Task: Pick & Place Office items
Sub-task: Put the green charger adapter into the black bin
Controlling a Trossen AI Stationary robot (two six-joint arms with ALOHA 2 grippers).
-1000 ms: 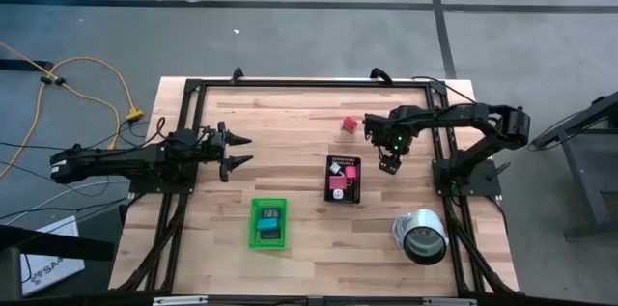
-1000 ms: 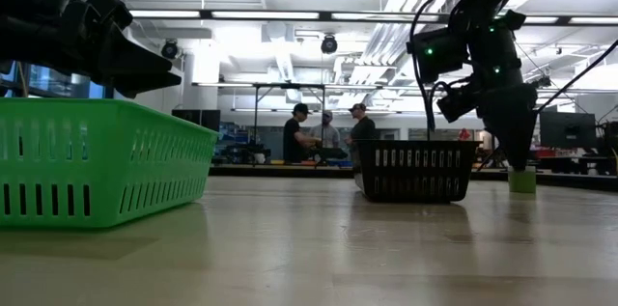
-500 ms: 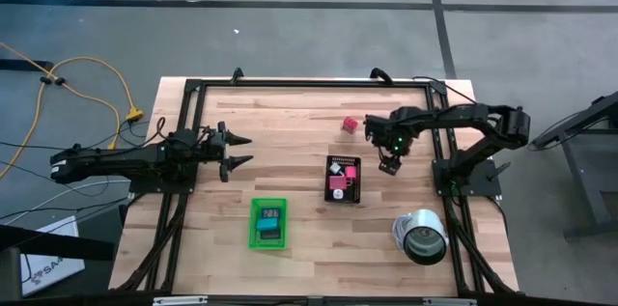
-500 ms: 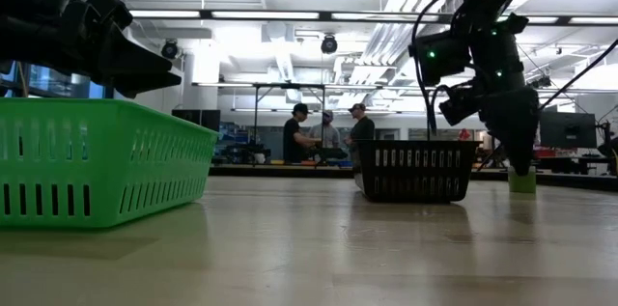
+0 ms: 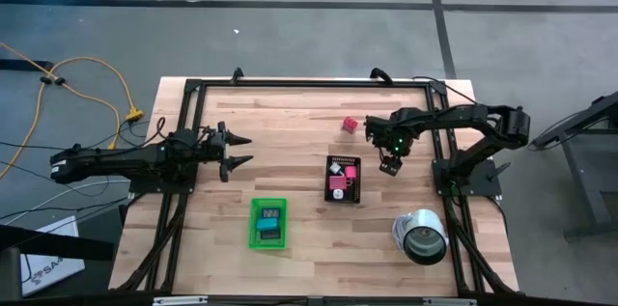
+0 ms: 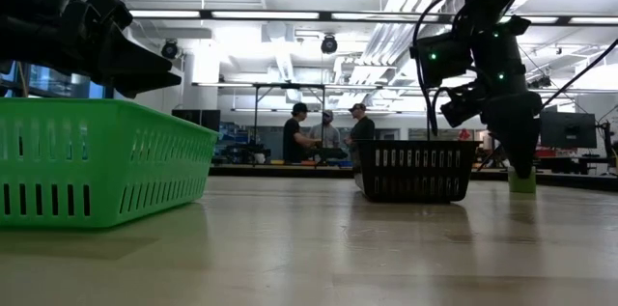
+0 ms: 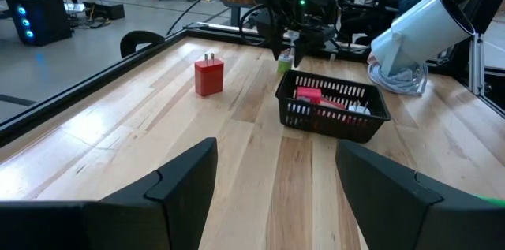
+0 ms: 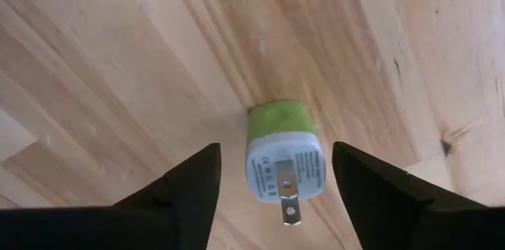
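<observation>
While the wooden table (image 5: pixel 290 132) carries most of the clutter toward its middle and front, the action sits on the right-hand side. Largest of the containers is the silver can (image 5: pixel 421 236) near the front right corner, then the green tray (image 5: pixel 254 235) and the black basket (image 5: pixel 355 190), the basket already holding pink, red and white pieces. A red plug block (image 5: pixel 350 125) stands alone farther back, close beside the right arm. The left gripper (image 5: pixel 238 151) waits over the left side, its fingers spread and empty. The right gripper (image 8: pixel 272 173) hangs just beside the basket, pointing down, with the small green-and-white charger (image 8: pixel 283 153) directly below it and between its two fingers, which stand apart on either side without visibly touching it. The charger stands on the table on its green end, prongs facing up toward the wrist, so its long axis runs up along the gripper's line of approach. The right arm is far the nearer; a straight descent and closing of the fingers looks like what the pick calls for.
</observation>
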